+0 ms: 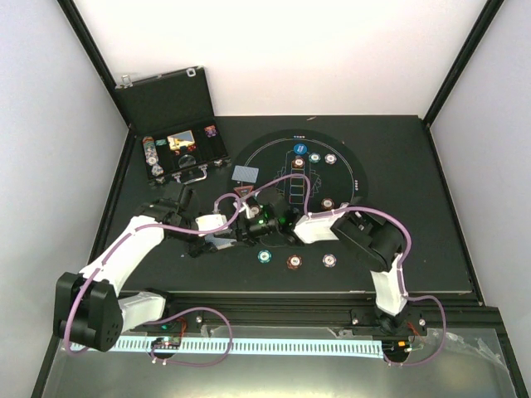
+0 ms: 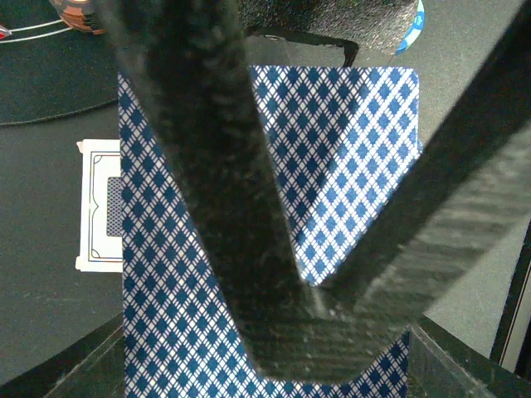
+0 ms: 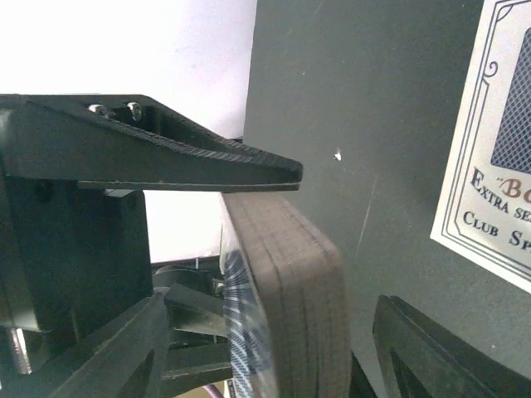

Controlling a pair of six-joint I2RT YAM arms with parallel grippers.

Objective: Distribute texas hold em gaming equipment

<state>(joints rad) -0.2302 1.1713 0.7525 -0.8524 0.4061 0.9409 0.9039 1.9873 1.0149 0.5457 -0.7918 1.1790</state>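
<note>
My left gripper (image 2: 319, 290) is shut on a deck of playing cards (image 2: 182, 249) with a blue diamond-patterned back, held above the table's front left part. My right gripper (image 3: 282, 332) is open and straddles the same deck (image 3: 303, 274), seen edge-on, with a gap still showing on its right side. In the top view the two grippers meet, left (image 1: 236, 230) and right (image 1: 264, 222). A teal chip (image 1: 265, 256), a brown chip (image 1: 293, 261) and a grey chip (image 1: 329, 260) lie in front of them. A red triangle marker (image 1: 243, 192) and one card (image 1: 246, 173) lie on the round mat (image 1: 353, 170).
A card box (image 2: 101, 206) lies flat beside the deck, also at the right of the right wrist view (image 3: 498, 149). The open black case (image 1: 170, 124) stands at the back left with chips inside. Several more chips (image 1: 314, 156) sit on the mat.
</note>
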